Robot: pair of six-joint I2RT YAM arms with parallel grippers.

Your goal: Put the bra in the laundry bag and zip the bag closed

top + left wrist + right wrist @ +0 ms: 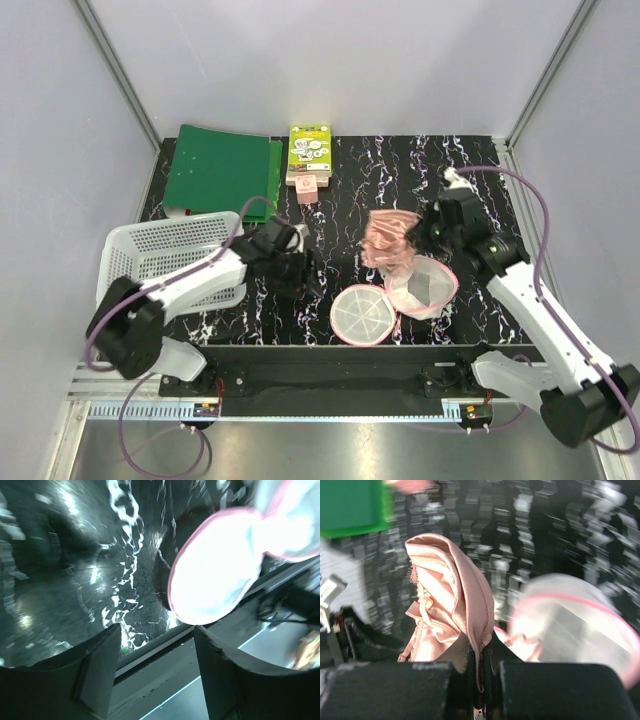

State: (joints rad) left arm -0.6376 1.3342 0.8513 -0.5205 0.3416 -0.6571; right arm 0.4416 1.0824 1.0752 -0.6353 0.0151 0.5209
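Right wrist view shows the right gripper [480, 672] pinched tight on a fold of the bra [452, 605], held up just beside the open laundry bag [580, 630], presumably for dropping in, while the left gripper [157, 665] hangs wide, empty.

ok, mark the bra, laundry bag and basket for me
bra [388, 238]: top view, middle of bunched fabric.
laundry bag [359, 314]: top view, centre of left mesh half.
basket [150, 248]: top view, white lattice side.
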